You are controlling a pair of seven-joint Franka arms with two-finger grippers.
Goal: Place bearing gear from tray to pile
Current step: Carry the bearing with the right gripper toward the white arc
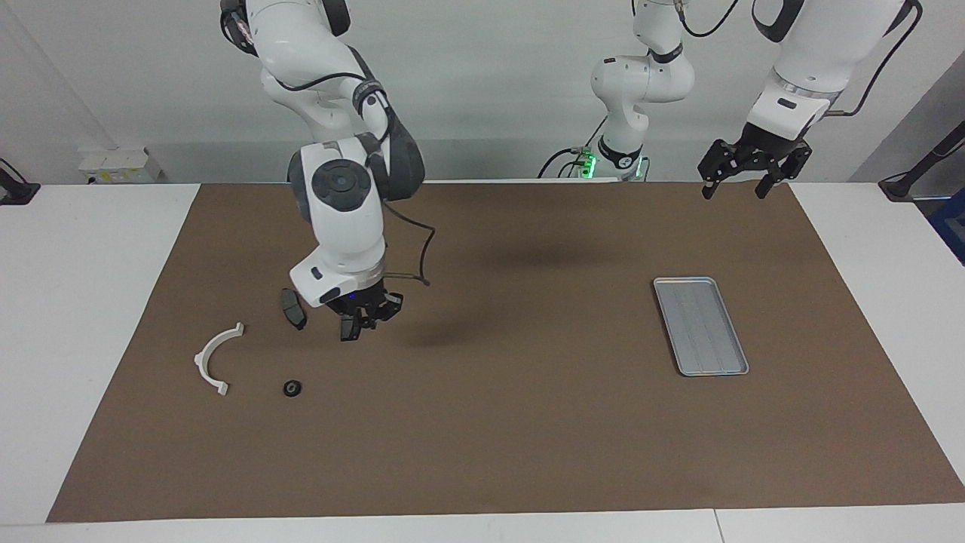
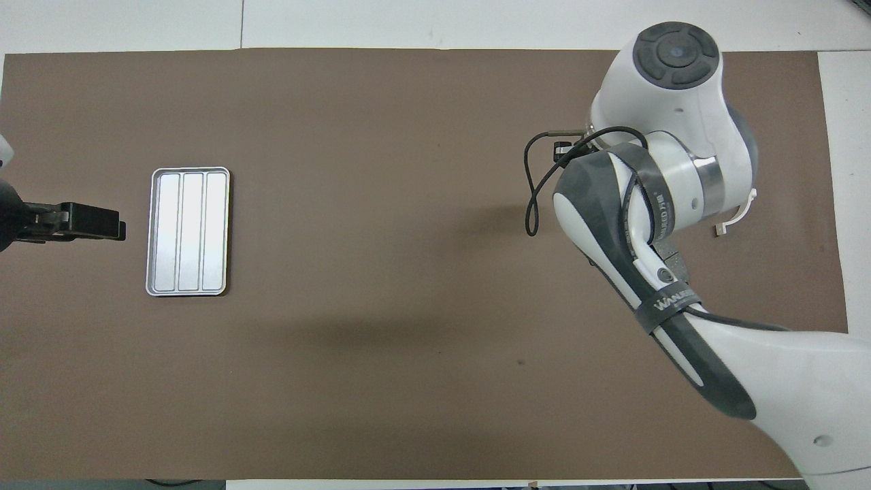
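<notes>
The silver tray (image 1: 700,326) (image 2: 188,231) lies bare toward the left arm's end of the mat. The pile lies toward the right arm's end: a white curved bracket (image 1: 215,358) (image 2: 740,214), two dark brake pads (image 1: 292,309) (image 1: 347,332) and a small black round bearing gear (image 1: 292,388). My right gripper (image 1: 368,320) hangs part-closed well above the mat, near the second brake pad. Nothing shows between its fingertips. In the overhead view the right arm hides the pads and the gear. My left gripper (image 1: 742,179) (image 2: 92,222) waits open in the air, beside the tray.
A brown mat (image 1: 497,422) covers most of the white table (image 1: 98,249). The right arm's loose black cable (image 1: 422,260) hangs beside its wrist.
</notes>
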